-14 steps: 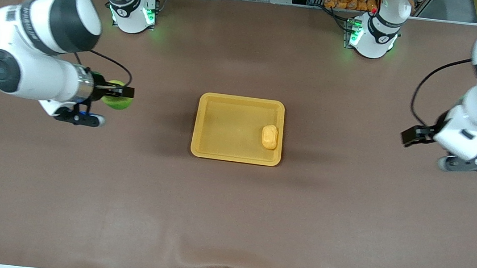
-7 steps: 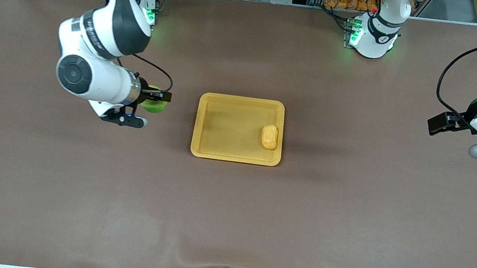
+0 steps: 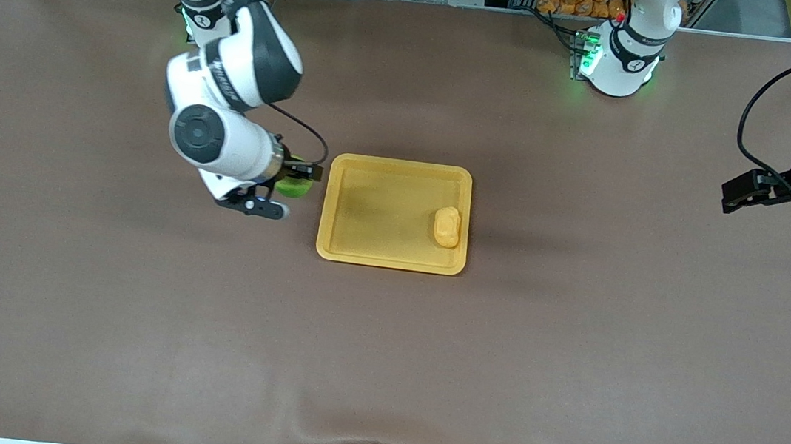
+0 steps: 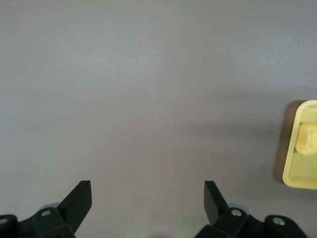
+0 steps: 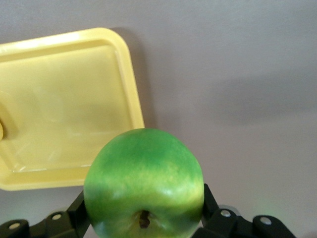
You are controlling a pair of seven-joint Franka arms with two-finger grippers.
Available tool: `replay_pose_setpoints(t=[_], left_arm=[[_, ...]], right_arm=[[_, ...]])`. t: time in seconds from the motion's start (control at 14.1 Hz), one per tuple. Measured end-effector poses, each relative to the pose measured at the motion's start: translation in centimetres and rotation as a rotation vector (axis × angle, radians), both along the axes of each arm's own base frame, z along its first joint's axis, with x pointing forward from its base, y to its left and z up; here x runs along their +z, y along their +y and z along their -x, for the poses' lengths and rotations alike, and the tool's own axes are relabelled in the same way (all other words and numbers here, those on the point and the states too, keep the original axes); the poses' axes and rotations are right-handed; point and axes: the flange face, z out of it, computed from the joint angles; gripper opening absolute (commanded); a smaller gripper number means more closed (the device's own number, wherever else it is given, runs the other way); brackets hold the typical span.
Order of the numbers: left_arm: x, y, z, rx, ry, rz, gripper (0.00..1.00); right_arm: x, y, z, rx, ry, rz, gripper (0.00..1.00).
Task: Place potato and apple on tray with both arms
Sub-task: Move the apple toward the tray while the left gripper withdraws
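Right gripper pinches the apple above the table, just beside the tray. Potato lies in the tray. Left gripper hangs spread, well apart, waiting.

Right gripper clamped on a load, left gripper spread wide, raised

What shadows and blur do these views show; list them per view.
Front view: soft shadow on the table beside the tray, green glow at both bases. Right wrist view: the apple is sharp, with the tray's shadow beside its rim. Left wrist view: dark shadow along the tray's rim, faint shadow bands on the table.
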Motion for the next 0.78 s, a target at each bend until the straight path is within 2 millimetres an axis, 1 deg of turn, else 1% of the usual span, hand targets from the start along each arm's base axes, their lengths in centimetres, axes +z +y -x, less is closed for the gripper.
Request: replay_pose_setpoints(t=[0.14, 0.28, 0.35, 0.5, 0.78], left_arm=[[0.3, 2.0, 0.3, -0.009, 0.011, 0.035, 1.00], [0.4, 3.2, 0.7, -0.013, 0.026, 0.052, 1.00], [0.5, 3.1, 1.1, -0.016, 0.031, 0.053, 1.00], [0.8, 2.1, 2.4, -0.031, 0.038, 0.049, 1.00], [1.6, 0.9, 5.0, -0.052, 0.036, 0.056, 1.00]], right_arm=[[-1.2, 1.3, 0.3, 0.002, -0.008, 0.004, 0.00], [-1.9, 1.7, 0.2, 0.000, -0.017, 0.004, 0.00], [-2.3, 1.9, 0.2, 0.001, -0.023, 0.002, 0.00], [-3.4, 3.2, 0.4, 0.012, -0.045, -0.004, 0.00], [-7.4, 6.4, 1.5, 0.038, -0.078, -0.004, 0.00]])
